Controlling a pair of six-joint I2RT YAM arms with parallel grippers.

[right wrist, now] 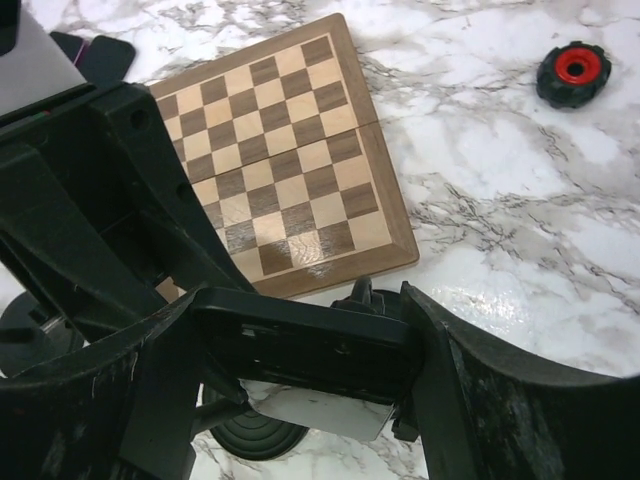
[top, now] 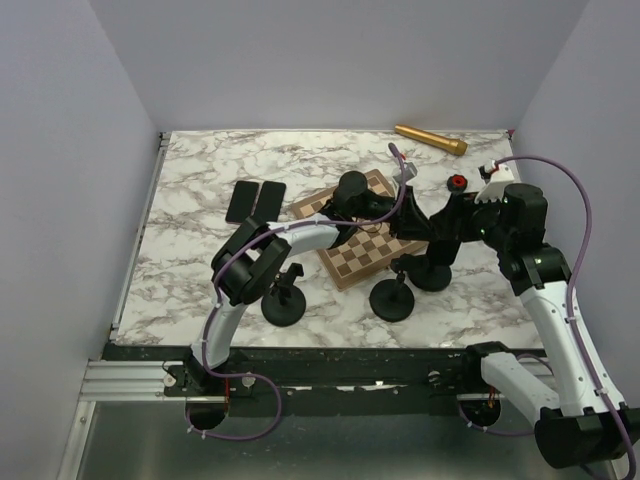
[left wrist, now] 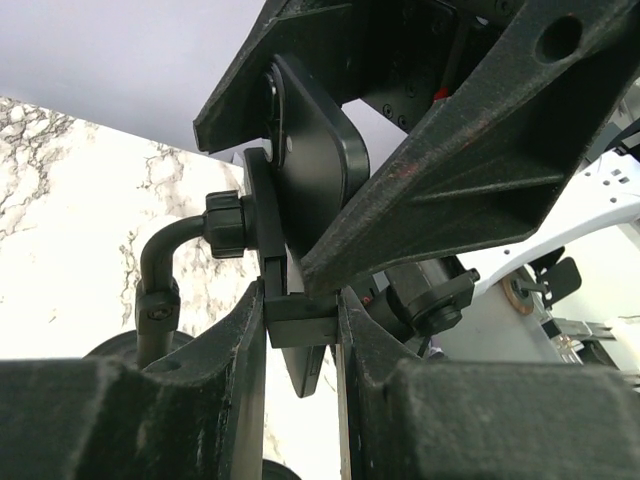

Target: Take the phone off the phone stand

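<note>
Your right hand (right wrist: 300, 330) is clenched across the phone (left wrist: 318, 165). Your left hand (left wrist: 300, 312) pinches the lower bracket of the phone stand (left wrist: 168, 262). Both are above the desk (top: 190, 170), between its middle and right edge. The phone looks seated against the cradle, so both grips are set and the pull-off itself is left to do.
</note>
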